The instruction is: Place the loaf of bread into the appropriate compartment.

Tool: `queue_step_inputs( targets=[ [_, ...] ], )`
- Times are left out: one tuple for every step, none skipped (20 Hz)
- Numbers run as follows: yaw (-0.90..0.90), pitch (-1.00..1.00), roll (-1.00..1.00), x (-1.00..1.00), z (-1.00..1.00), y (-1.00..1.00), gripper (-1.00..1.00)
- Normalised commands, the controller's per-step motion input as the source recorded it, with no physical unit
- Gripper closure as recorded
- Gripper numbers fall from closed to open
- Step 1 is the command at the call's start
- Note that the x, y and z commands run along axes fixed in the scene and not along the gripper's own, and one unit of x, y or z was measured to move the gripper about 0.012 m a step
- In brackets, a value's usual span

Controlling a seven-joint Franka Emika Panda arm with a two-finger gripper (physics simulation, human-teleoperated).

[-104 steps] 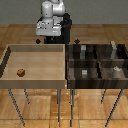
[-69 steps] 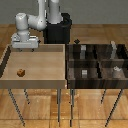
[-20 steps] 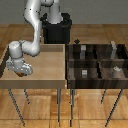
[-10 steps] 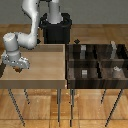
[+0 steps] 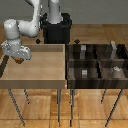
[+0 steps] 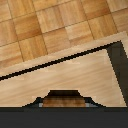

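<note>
At the left middle of the exterior view, the end effector [image 5: 18,59] hangs above the light tan tray's [image 5: 40,75] left edge, clenched on the loaf of bread [image 5: 18,60], a brown lump directly beneath it. The compartment [image 5: 84,74] sits well apart at right.

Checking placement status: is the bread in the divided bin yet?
No. The loaf of bread hangs at the gripper over the tan tray, away from the divided bin.

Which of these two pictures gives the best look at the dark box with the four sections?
The exterior view: the bin shows whole, all four cells and their small contents. The wrist view shows only the tan tray, the floor and the gripper's fingers holding the bread; a dark edge there can't be identified.
</note>
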Motion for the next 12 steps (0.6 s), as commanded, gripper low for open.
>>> queue_step_inputs(
  targets=[
    [0.0,0.0,0.0,0.0,0.0,1.0,1.0],
    [0.0,0.0,0.0,0.0,0.0,1.0,1.0],
    [0.0,0.0,0.0,0.0,0.0,1.0,1.0],
    [0.0,0.0,0.0,0.0,0.0,1.0,1.0],
    [0.0,0.0,0.0,0.0,0.0,1.0,1.0],
    [0.0,0.0,0.0,0.0,0.0,1.0,1.0],
    [0.0,0.0,0.0,0.0,0.0,1.0,1.0],
    [0.0,0.0,0.0,0.0,0.0,1.0,1.0],
    [0.0,0.0,0.0,0.0,0.0,1.0,1.0],
    [0.0,0.0,0.0,0.0,0.0,1.0,1.0],
    [0.0,0.0,0.0,0.0,0.0,1.0,1.0],
    [0.0,0.0,0.0,0.0,0.0,1.0,1.0]
  ],
)
